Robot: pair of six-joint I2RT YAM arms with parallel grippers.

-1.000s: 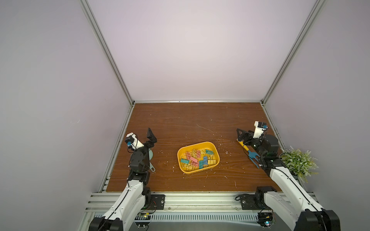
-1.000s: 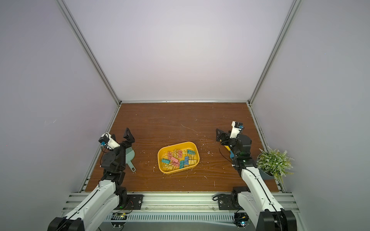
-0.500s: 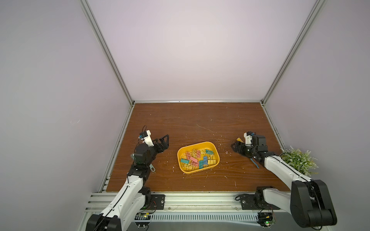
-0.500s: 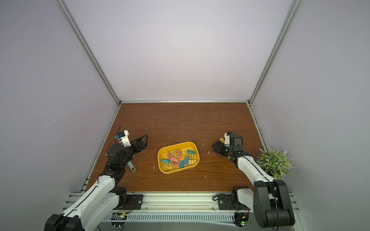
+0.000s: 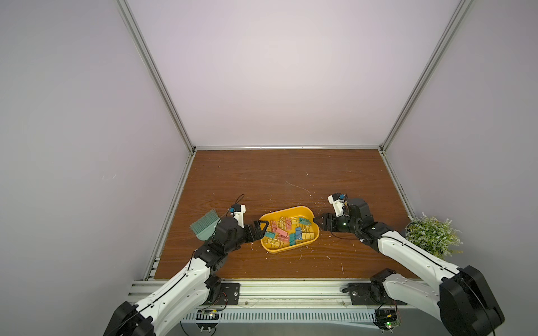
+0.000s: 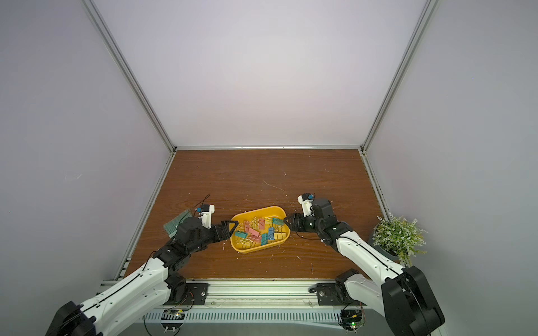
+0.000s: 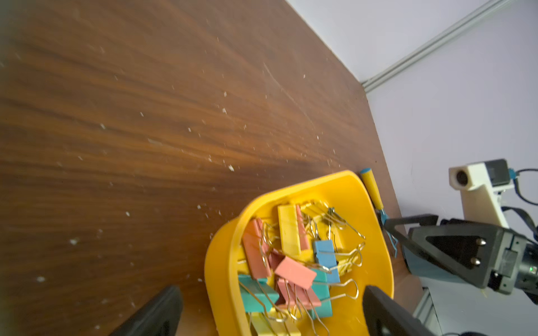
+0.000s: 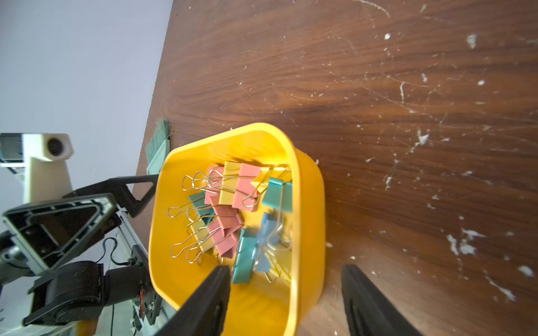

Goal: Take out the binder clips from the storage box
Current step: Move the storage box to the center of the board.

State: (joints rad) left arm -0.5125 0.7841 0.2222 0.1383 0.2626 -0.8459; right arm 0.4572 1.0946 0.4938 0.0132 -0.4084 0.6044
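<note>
Lilac walls [image 5: 276,72] enclose a speckled wooden tabletop [image 5: 276,174].

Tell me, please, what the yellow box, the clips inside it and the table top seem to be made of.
Yellow box: probably moulded plastic, smooth and slightly glossy, rounded corners, one even colour.
Clips: likely painted sheet metal, matt pastel bodies, thin shiny wire handles.
Table top: wood or wood-look laminate; brown grain lines, semi-matt surface.
</note>
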